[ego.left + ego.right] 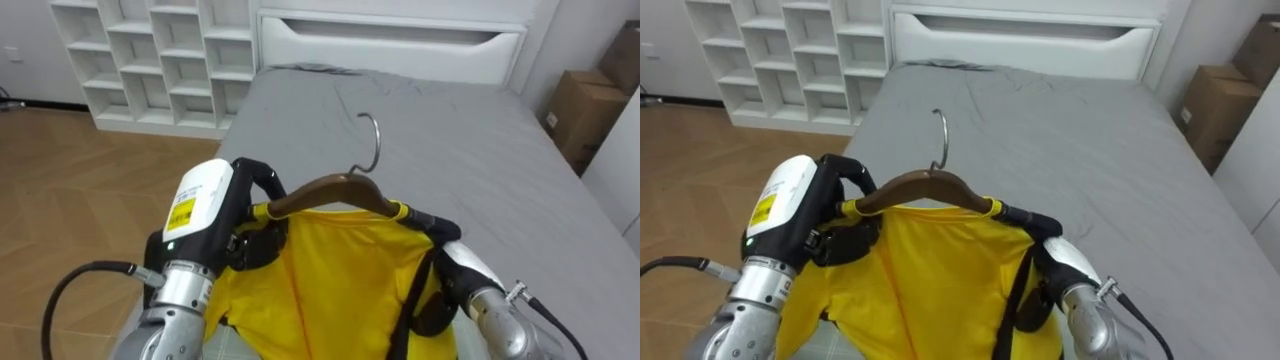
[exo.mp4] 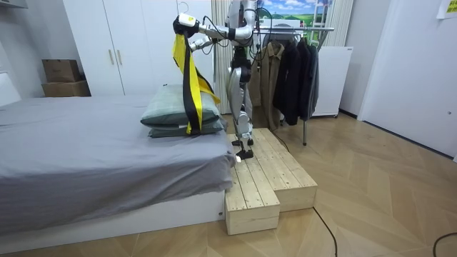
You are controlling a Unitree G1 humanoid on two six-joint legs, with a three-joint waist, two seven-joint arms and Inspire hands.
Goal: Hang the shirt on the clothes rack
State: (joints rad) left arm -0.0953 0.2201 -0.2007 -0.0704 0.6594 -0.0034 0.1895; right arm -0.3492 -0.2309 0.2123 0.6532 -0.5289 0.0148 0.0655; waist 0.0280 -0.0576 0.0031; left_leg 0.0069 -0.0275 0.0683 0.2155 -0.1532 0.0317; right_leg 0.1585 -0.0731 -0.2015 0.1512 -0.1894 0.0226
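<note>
At the frame's lower centre, the hanger (image 1: 335, 190) is clasped at its left end by the curled left hand (image 1: 205, 225), the right hand (image 1: 455, 260) is still partly open below its right end, and the yellow garment (image 1: 320, 290) is spread for hanging.

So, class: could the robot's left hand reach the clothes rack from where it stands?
Probably not: the left hand is shut on the wooden hanger over the bed, and the clothes rack stands behind the robot.

garment (image 1: 330, 290): lower part cut by bottom edge | hanger (image 1: 330, 190): both ends under garment | right hand (image 1: 457, 260): partly behind it
</note>
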